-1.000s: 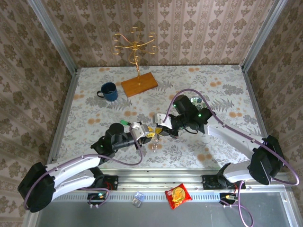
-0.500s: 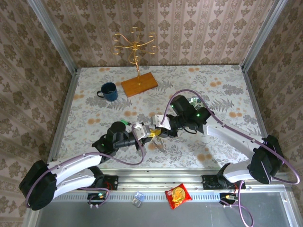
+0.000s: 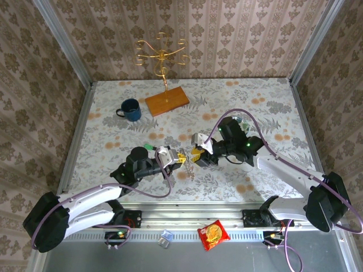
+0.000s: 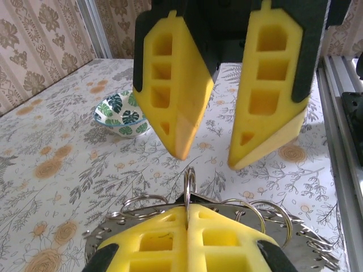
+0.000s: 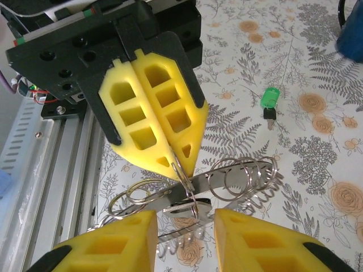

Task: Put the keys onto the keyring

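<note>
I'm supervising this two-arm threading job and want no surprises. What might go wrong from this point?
The left end effector pinches the keyring only at its fingertips; the bundle of rings hanging from it may twist it loose.
The right end effector stands open close to that bundle; closing there may grab the wrong loop.
The green key lies apart on the table, so threading needs another pickup.

The scene is lit brightly and evenly from above, soft faint shadows being cast beneath the arms [image 3: 85, 201] on the table [image 3: 266, 102], small glints being returned by the rings [image 5: 244, 175], and the mug [image 5: 353, 28] at the right wrist frame's edge being rendered blurred.
</note>
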`<state>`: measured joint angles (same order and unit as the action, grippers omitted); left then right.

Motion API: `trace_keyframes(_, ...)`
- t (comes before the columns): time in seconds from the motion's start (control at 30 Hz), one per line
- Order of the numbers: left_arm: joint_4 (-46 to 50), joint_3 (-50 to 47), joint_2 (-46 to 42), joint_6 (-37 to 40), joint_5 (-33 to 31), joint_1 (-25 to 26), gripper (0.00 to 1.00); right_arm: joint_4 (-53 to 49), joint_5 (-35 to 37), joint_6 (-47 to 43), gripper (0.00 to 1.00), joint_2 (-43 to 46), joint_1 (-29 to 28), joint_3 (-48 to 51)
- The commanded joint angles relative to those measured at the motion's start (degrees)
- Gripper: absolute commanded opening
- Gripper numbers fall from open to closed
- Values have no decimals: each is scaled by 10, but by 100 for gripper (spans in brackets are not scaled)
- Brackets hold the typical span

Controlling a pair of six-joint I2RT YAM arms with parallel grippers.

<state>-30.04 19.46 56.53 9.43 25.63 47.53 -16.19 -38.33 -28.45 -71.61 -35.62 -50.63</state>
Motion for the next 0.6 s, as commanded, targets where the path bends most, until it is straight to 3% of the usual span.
trace_keyframes(0.0,-47,-4,-1,-16,21,-3,0,22,-3,10,31,-7,-5,7)
trace_keyframes(0.3,-56,-3,9,-17,31,-3,0,28,21,-7,26,-9,-8,1)
trace_keyframes(0.57,-62,-5,11,-18,36,-3,0,-4,18,-32,3,-10,-8,-4)
